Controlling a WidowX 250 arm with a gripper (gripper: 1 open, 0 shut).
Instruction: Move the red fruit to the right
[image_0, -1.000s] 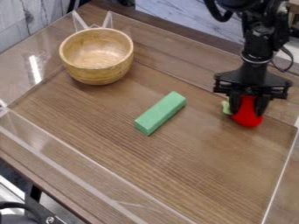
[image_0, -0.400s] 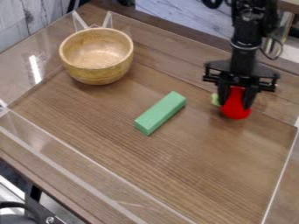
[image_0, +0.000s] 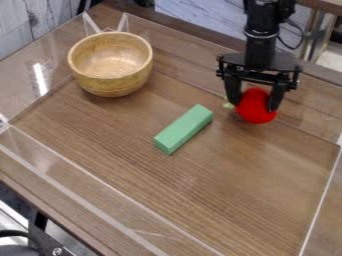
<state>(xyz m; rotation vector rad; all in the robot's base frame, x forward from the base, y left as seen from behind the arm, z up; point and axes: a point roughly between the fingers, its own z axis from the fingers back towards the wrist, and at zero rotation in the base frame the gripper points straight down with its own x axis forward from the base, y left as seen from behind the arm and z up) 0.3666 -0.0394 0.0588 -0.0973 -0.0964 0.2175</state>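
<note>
The wooden table (image_0: 201, 190), with its clear low walls, carries three things: a wooden bowl (image_0: 111, 63) at the far left, a light-green block (image_0: 183, 128) lying near the middle, and the red fruit (image_0: 255, 108) toward the right side. The gripper (image_0: 257, 100) points straight down over the fruit, and its dark fingers stand on both sides of it. Compared with one second ago, the arm and the fruit have both shifted to the left in the picture and a little away from the camera, so the fruit is now nearer to the block than it was. The fingers also look more spread than before, but whether the jaws are truly parted or are closed on the fruit I cannot tell from this view. If they have opened, I judge that the fruit has been released and rests on the table, further left than before.
</note>
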